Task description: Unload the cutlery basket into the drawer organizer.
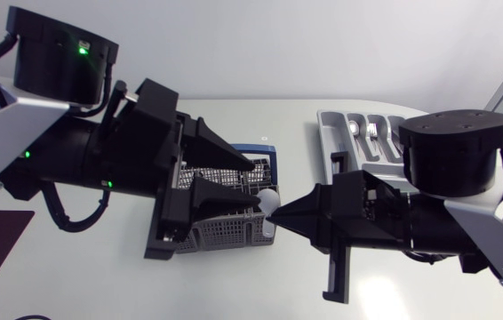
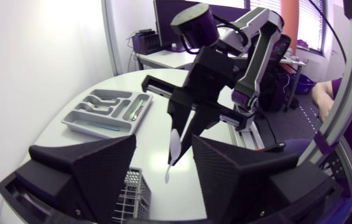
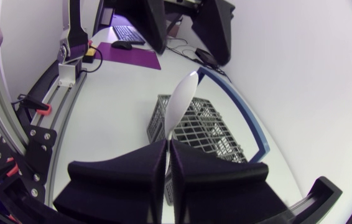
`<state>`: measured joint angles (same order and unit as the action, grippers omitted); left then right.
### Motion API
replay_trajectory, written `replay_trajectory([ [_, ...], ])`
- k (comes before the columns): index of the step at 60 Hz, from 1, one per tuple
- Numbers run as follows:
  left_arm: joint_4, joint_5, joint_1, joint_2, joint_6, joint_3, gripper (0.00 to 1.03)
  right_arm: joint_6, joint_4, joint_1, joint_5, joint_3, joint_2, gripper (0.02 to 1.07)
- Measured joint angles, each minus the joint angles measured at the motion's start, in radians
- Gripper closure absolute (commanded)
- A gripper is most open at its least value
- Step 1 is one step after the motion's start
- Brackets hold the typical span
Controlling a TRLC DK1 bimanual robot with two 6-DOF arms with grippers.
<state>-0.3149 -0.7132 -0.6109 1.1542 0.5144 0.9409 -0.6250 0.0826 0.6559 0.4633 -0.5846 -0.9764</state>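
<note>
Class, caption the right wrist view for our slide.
Right end effector shut on a white spoon, grey cutlery basket just ahead.

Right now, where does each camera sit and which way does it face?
Head view: above the table, looking down; both arms, left gripper over grey mesh cutlery basket.
Left wrist view: faces right gripper and grey plastic drawer organizer; own open fingers low.
Right wrist view: faces basket; own fingers clamp white plastic spoon.
All share basket, spoon.

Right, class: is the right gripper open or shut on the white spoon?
Shut: both fingers of the right gripper clamp the white spoon by its handle, bowl sticking out ahead.
</note>
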Motion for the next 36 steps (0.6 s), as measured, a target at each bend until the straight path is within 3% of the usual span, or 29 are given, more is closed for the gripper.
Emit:
replay_trajectory([
  [10, 0.009, 0.148, 0.021, 0.0, -0.06, 0.015, 0.05, -0.067, 0.076, -0.129, -0.034, 0.007, 0.026, 1.01],
  [18, -0.002, 0.199, 0.034, -0.013, -0.077, 0.014, 0.05, -0.162, 0.131, -0.28, -0.053, 0.008, 0.071, 1.01],
  [36, -0.086, 0.38, 0.04, -0.052, -0.077, -0.014, 0.05, -0.45, 0.098, -0.662, -0.081, 0.029, 0.047, 1.01],
])
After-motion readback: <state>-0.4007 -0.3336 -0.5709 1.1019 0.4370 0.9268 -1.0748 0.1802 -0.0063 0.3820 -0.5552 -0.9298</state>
